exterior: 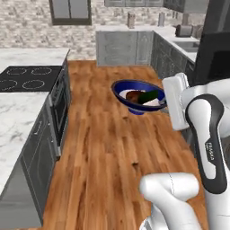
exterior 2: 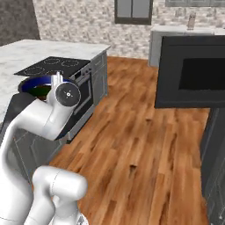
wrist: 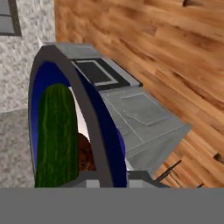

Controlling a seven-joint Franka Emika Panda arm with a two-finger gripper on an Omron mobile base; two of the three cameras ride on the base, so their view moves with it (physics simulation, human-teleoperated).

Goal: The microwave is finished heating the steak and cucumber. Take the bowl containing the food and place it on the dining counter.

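At the far left the dining counter (exterior: 13, 121) lies along the floor, with the black stovetop (exterior: 29, 77) beyond it. To its right the bowl (exterior: 137, 95) hangs in mid-air over the wooden floor (exterior: 103, 148) — tilted, rim sloping down to the right. Inside, the steak (exterior: 132, 95) sits left of the cucumber (exterior: 150, 96), whose long axis runs roughly left-right. The arm bends at the elbow and reaches in from the right; the gripper (exterior: 167, 105) meets the bowl's right rim, jaws closed on that edge.
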